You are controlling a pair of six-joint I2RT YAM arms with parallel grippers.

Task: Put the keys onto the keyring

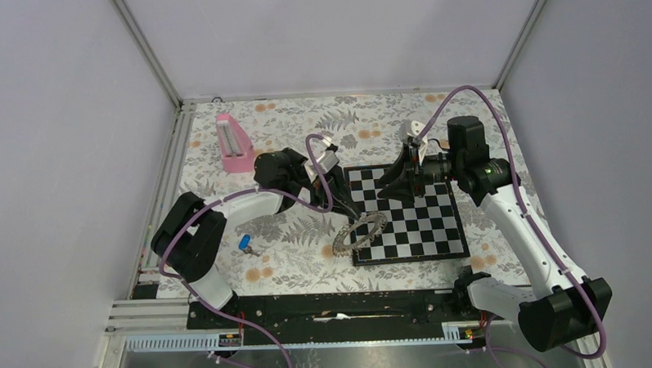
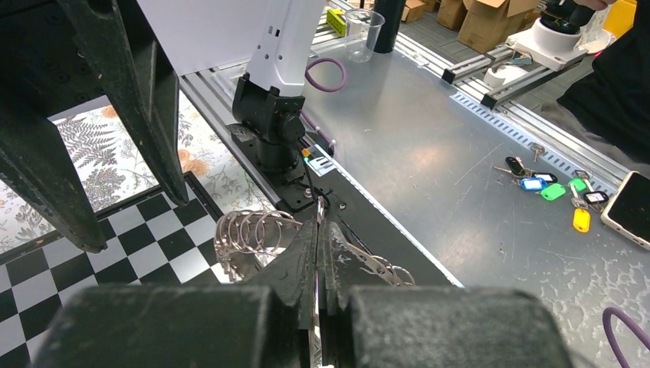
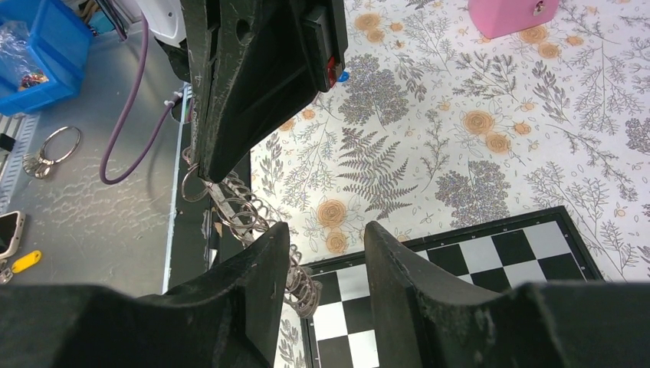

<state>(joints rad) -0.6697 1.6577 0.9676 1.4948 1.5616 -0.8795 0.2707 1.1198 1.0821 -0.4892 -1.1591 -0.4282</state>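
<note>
Starting at the left: there's a pink box [image 1: 235, 144] near the back of the floral cloth [image 1: 309, 250], which isn't part of this job. Closer to you, beside the left arm's elbow, the blue-headed key [image 1: 245, 243] lies flat on the cloth. Nothing is touching it, and it's well apart from both grippers.

Your left gripper [image 2: 320, 238] is fully closed and has the keyring [image 1: 363, 231] pinched by its band. In the left wrist view the coils fan out on either side of the fingers. From the top view the ring sits at the near-left corner of the chessboard [image 1: 422, 221], half over the cloth. It looks tilted up rather than lying flat, but I can't say for sure whether its far side touches the board.

Your right gripper [image 3: 326, 245] hovers over the back of the board with its jaws roughly half open. There's nothing between them, just cloth and checkers showing through the gap.

So I'd say you're at the hold-the-ring-steady stage and the key hasn't been picked up yet.

The next move is probably for the right gripper to take the ring from the left one. The key is an awkward reach for the right arm, because it's on the near side of the left forearm. You'll need to grab it by the plastic head so the hole end is clear to work onto the ring. Keep the left grip firm until the right one has the ring, since that springy band looks like it could twist.
</note>
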